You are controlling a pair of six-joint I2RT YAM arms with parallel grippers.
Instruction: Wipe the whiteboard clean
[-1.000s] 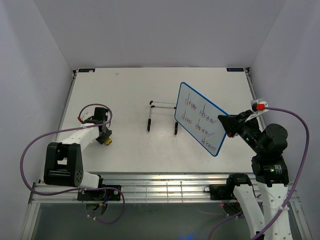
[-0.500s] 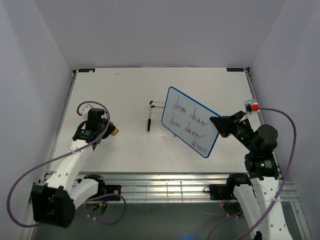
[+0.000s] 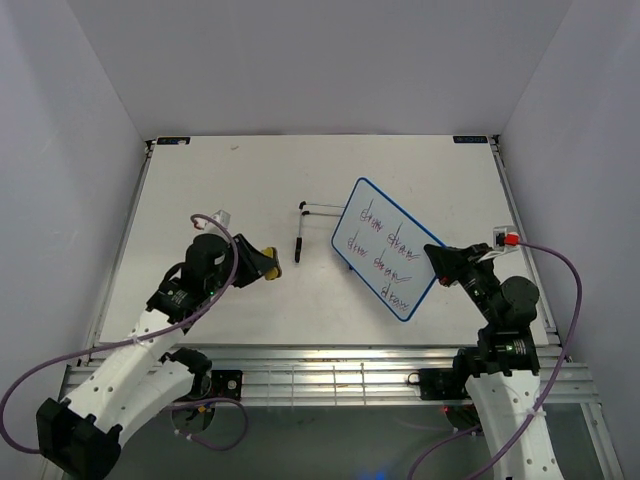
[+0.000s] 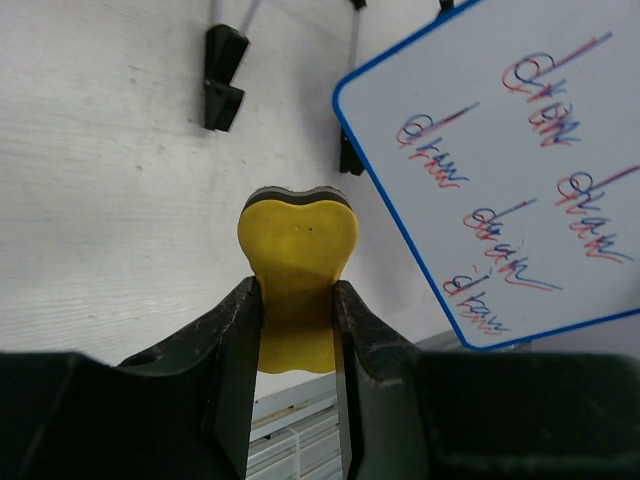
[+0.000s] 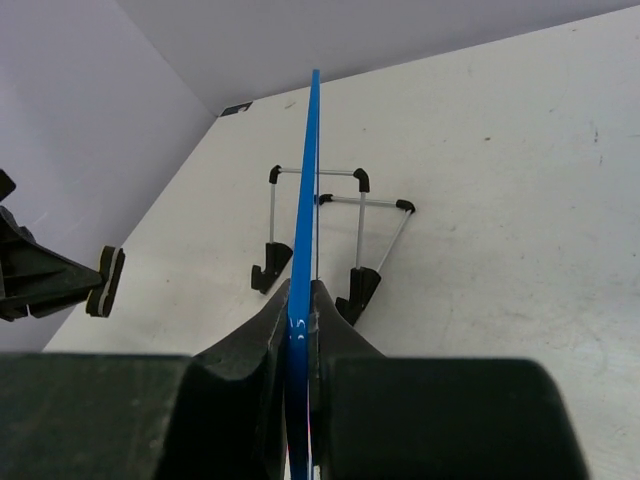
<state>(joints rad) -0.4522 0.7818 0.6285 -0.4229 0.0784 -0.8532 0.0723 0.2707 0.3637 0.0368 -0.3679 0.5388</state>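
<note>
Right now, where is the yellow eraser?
Top view, left of centre: the yellow eraser is clamped in the left end effector, the whiteboard to its right.

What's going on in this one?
The right gripper is clamped on the edge of the whiteboard and holds it tilted, apart from the wire stand on the table. The left gripper is pinching a yellow eraser, pointed toward the board but short of it. The handwriting is all there, so no wiping has been done yet.
</note>
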